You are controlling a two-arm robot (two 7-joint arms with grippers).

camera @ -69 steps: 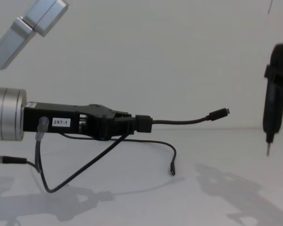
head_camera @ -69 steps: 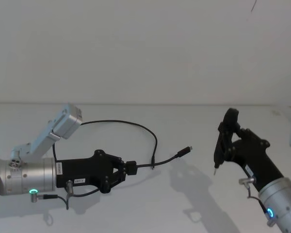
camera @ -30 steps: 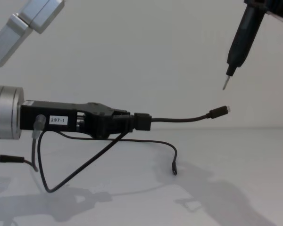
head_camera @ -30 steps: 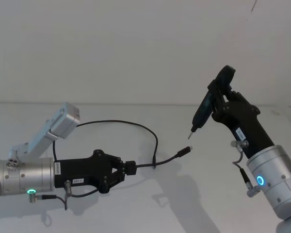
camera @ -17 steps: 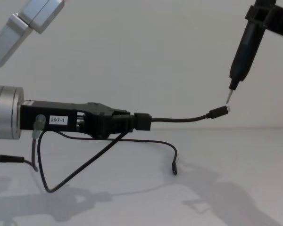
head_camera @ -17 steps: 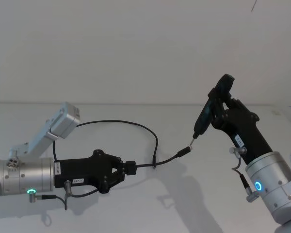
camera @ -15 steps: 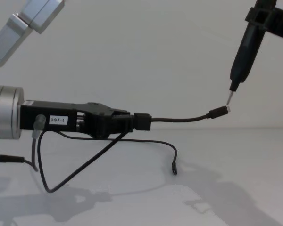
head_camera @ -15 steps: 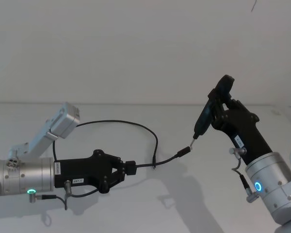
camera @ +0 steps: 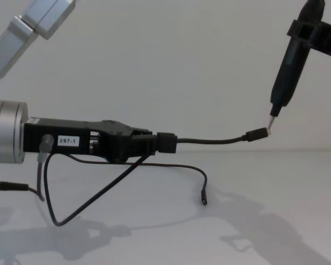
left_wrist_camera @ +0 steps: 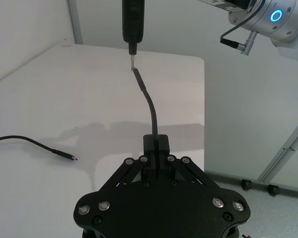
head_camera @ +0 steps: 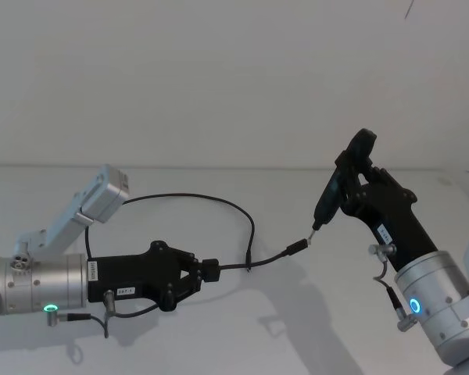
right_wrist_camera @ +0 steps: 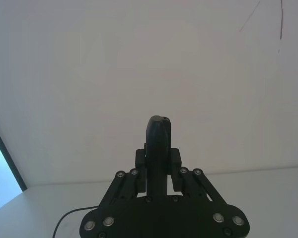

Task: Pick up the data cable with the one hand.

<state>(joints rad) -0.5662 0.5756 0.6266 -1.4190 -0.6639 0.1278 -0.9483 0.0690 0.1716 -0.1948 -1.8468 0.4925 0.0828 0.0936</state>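
1. The left gripper [camera: 154, 144] is clenched on the cord of the data cable [camera: 209, 142], held above the white table [camera: 276, 187].
2. The right gripper [head_camera: 358, 183] grasps a black pen-shaped tool [camera: 287, 72].
3. Since 2.3 s ago, the tool's tip has come to touch the cable's free plug.
4. The cable's short end points horizontally toward the robot's right; its rest loops down to the table.

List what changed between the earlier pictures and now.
The right end effector rose and swung its pen-shaped tool inward, bringing the metal tip down to the data cable's raised plug. The left end effector stayed put, shut on the cable's cord; the cable loop is unchanged.
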